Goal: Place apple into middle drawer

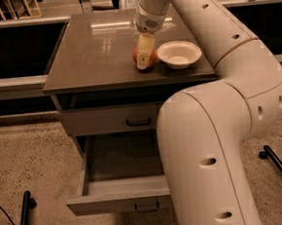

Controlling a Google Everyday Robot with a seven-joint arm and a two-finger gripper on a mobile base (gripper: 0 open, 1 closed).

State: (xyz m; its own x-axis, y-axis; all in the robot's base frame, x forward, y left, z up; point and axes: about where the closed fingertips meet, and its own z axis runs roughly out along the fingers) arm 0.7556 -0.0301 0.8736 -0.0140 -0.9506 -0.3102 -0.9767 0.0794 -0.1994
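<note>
The red-orange apple rests on the brown cabinet top, just left of the cream-white bowl. My gripper comes down at a slant from above onto the apple and covers its front middle; the apple shows on both sides of it. The middle drawer is pulled out below, wide open and empty inside, with its dark handle at the front. The uppermost drawer front above it is closed.
My large white arm fills the right half of the view and hides the right part of both drawers. Black stand legs lie on the speckled floor at left, and another at right. Dark shelving stands on both sides of the cabinet.
</note>
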